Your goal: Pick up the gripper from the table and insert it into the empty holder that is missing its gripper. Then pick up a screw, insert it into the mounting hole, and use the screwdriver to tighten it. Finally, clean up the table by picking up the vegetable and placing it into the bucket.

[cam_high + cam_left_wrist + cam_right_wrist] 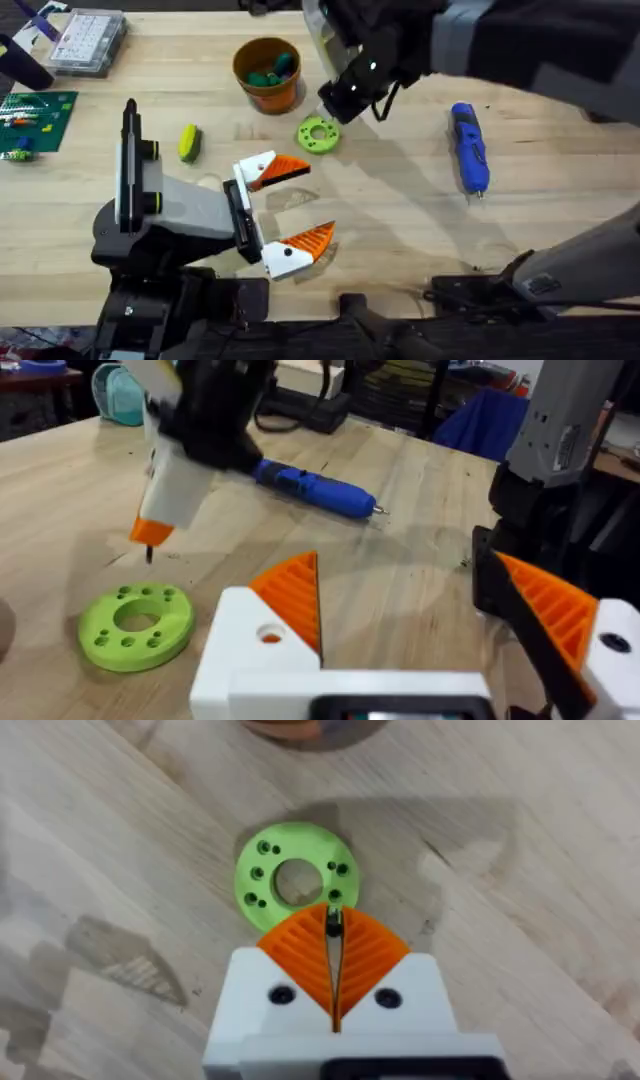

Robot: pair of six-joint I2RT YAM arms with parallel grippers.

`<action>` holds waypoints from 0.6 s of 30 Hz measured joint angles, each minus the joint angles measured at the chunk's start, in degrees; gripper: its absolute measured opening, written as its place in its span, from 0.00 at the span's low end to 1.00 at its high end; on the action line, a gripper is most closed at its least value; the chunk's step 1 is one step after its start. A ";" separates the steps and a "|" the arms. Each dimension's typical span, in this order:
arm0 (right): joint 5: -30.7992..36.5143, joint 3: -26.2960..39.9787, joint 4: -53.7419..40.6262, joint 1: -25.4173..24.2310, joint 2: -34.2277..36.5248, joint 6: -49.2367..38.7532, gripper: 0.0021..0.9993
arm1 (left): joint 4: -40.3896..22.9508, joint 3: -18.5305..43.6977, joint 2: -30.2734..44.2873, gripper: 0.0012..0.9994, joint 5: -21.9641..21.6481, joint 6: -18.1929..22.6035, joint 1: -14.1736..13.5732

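orange pads of the right gripper (335,935) pinch a tiny dark screw (334,923) just above the green ring (290,880), over its edge hole; the left gripper (283,210) is spread wide.

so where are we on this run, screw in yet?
Not yet. The right tool is shut on a small screw, hovering over the lime-green ring, near one of its holes. The left tool is open and holds nothing. Left to do: the screwdriver lies untouched on the table, and the vegetable is on the table, outside the bucket.
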 joint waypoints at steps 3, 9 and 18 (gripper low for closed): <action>-0.01 2.34 -2.68 0.00 -1.72 0.02 0.01 | 0.00 0.00 0.00 0.99 0.00 0.00 -0.01; -2.26 6.86 -7.63 0.00 -4.30 0.02 0.01 | 0.00 0.00 0.00 0.99 0.00 0.00 0.00; -7.48 15.63 -17.90 1.19 -6.09 -0.21 0.01 | -0.02 0.00 0.00 0.99 0.00 0.00 0.00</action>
